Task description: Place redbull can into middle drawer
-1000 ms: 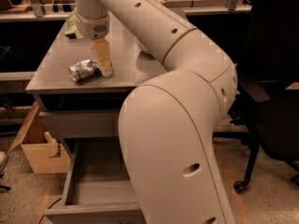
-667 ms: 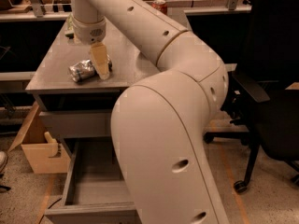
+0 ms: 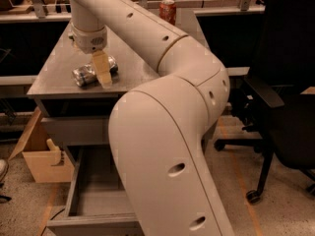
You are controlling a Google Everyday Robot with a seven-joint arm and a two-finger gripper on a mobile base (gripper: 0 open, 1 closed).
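Tool (image 3: pixel 104 79) over redbull can (image 3: pixel 83 75), soda (image 3: pixel 168 10) behind

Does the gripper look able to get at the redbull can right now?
Probably yes: the gripper hangs right at the redbull can, which lies on its side on the cabinet top, with nothing between them.

Two cans: one redbull can (image 3: pixel 86 75) and one red soda can (image 3: pixel 168 10). Three drawers showing, one top drawer (image 3: pixel 74 130), one middle drawer (image 3: pixel 93 203) and one bottom drawer. One cardboard box (image 3: pixel 42 159), one office chair (image 3: pixel 288 107), and one arm (image 3: pixel 162 146) with one gripper (image 3: pixel 102 73), parked right at the redbull can on the cabinet top (image 3: pixel 54 63).
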